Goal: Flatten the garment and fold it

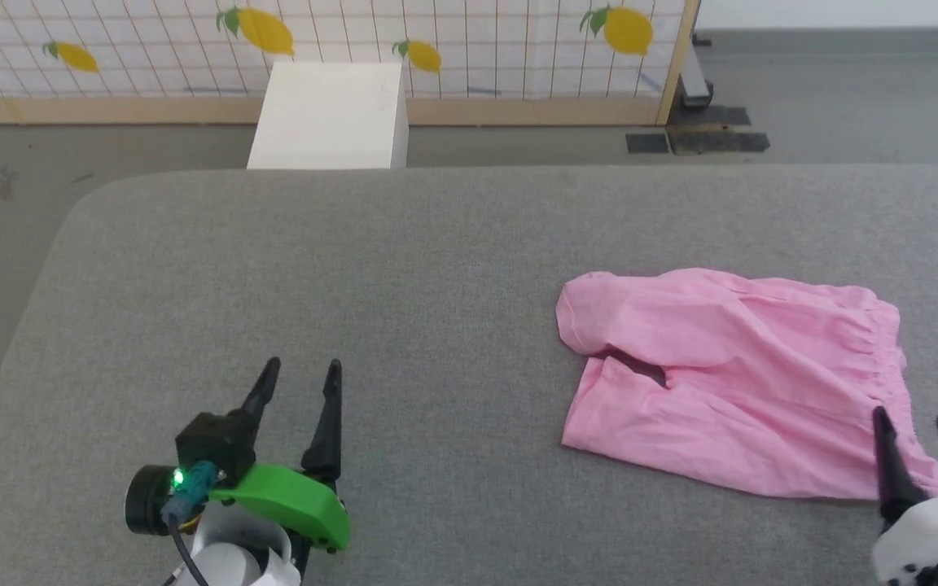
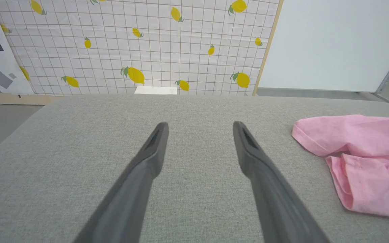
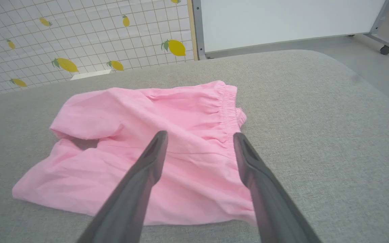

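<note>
The garment (image 1: 729,378) is a light pink pair of shorts lying spread and wrinkled on the right part of the grey padded table (image 1: 355,268). Its gathered waistband runs down the right side, its two legs point left, and the far leg overlaps the near one. The right gripper (image 1: 917,423) is open, hovering over the garment's near right corner, and in the right wrist view the garment (image 3: 140,135) lies under and beyond its fingers (image 3: 150,158). The left gripper (image 1: 302,370) is open over bare table, well left of the garment (image 2: 360,152).
A white box (image 1: 330,114) stands on the floor beyond the table's far edge, in front of a lemon-print screen (image 1: 469,41). The table's rounded far-left corner (image 1: 103,195) drops to grey floor. Wide bare tabletop stretches left of the garment.
</note>
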Robot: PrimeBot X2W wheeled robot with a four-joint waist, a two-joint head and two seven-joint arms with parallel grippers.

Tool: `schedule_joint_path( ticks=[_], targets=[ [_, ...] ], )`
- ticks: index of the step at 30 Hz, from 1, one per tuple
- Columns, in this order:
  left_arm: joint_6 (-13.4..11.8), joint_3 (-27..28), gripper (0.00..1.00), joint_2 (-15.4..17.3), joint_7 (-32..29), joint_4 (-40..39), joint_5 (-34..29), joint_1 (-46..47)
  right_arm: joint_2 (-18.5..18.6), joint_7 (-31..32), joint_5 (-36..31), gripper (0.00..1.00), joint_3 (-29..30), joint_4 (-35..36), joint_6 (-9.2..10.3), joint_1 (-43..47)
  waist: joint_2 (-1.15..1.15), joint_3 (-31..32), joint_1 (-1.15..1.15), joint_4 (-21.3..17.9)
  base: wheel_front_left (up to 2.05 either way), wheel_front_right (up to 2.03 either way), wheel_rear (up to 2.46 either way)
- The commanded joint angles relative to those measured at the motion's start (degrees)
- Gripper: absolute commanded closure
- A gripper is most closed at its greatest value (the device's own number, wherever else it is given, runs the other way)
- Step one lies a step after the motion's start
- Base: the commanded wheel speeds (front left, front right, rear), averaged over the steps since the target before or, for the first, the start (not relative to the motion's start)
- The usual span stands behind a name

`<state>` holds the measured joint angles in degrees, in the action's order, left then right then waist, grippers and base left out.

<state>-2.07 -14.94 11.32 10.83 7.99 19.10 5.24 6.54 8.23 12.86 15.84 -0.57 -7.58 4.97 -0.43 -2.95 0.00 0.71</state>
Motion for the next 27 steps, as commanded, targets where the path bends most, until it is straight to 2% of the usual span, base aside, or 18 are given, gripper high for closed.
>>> schedule_joint_path(
  ticks=[1, 5, 8, 12, 18, 22, 27],
  targets=[
    [-0.04, -0.23, 0.00, 0.41, -0.20, -0.37, 0.00, -0.64, -0.61, -1.00, -0.77, 0.00, -0.86, 0.62, 0.09, 1.12, 0.43, 0.73, 0.00, -0.22, 0.00, 0.00, 0.00],
    [-0.05, -0.61, 0.00, 0.54, -0.57, -0.73, 0.10, -0.91, -1.49, -1.26, -1.71, 0.00, -4.30, 1.84, 0.09, 2.43, 0.43, 1.24, 0.00, -0.36, 0.00, 0.00, 0.00],
    [-0.16, -0.76, 0.00, 0.62, -0.74, -0.99, 0.20, -1.05, -1.30, 0.84, -1.33, 0.00, -7.77, 1.87, 0.09, 2.68, 0.43, 1.35, 0.00, -0.35, 0.00, 0.00, 0.00],
    [-0.09, -1.19, 0.00, 0.55, -0.95, -1.45, 0.21, -0.39, 1.28, 6.77, 1.46, 0.00, -14.67, 0.57, 0.09, 0.71, 0.43, 0.57, 0.00, 0.60, 0.00, 0.00, 0.00],
    [-0.08, -1.46, 0.00, 0.29, -0.42, -1.57, 0.35, 0.88, 7.05, 17.60, 7.55, 0.00, -27.13, -3.25, 0.09, -7.01, 0.43, -1.27, 0.00, 3.01, 0.00, 0.00, 0.00],
    [-0.08, -1.56, 0.00, -0.13, 0.18, -1.07, 0.58, 1.78, 9.49, 21.41, 10.75, 0.00, -33.32, -7.46, 0.09, -12.87, 0.43, -2.65, 0.00, 4.74, 0.00, 0.00, 0.00],
    [0.11, -1.83, 0.00, -0.70, 1.00, -0.07, 0.83, 2.73, 11.11, 23.07, 13.17, 0.00, -38.03, -15.01, 0.09, -18.83, 0.43, -4.27, 0.00, 6.57, 0.00, 0.00, 0.00]
  ],
)
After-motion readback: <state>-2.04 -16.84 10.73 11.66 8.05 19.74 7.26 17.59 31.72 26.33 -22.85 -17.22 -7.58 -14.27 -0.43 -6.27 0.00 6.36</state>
